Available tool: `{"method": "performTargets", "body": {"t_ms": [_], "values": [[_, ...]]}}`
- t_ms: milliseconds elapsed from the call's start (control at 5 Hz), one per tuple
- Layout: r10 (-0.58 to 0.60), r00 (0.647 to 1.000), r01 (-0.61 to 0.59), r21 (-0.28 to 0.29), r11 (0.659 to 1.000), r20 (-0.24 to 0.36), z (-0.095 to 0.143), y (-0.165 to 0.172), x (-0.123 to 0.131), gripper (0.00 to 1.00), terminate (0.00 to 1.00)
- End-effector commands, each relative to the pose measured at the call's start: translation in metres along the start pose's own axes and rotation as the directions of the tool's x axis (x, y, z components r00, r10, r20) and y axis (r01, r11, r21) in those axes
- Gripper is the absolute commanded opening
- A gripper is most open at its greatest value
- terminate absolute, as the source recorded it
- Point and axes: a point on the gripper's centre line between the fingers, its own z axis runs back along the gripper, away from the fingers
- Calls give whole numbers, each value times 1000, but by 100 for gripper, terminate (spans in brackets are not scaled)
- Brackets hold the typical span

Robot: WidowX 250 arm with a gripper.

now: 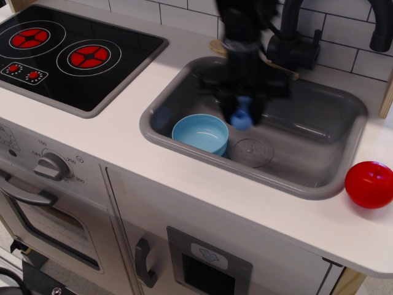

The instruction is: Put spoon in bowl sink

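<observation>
My gripper (241,109) is blurred with motion and hangs above the grey sink (307,184), just right of and above the light-blue bowl (199,132). It is shut on the spoon, whose light-blue handle (241,117) sticks out below the fingers. The spoon's grey head is hidden in the gripper. The bowl sits empty on the sink floor at the left front. The round drain disc (252,152) lies bare next to the bowl.
A red ball (369,184) rests on the white counter right of the sink. A wooden spatula (220,47) lies behind the sink by the black tap (295,43). A black hob (67,55) is at the left.
</observation>
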Motion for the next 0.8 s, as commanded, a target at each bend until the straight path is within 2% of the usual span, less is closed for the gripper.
{"method": "performTargets", "body": {"t_ms": [0, 200, 600], "values": [[4, 989, 2, 43, 999, -146, 18, 50, 4, 0, 0], [36, 975, -14, 102, 995, -221, 0, 58, 5, 0, 0], [40, 954, 6, 153, 988, -298, -22, 60, 4, 0, 0]]}}
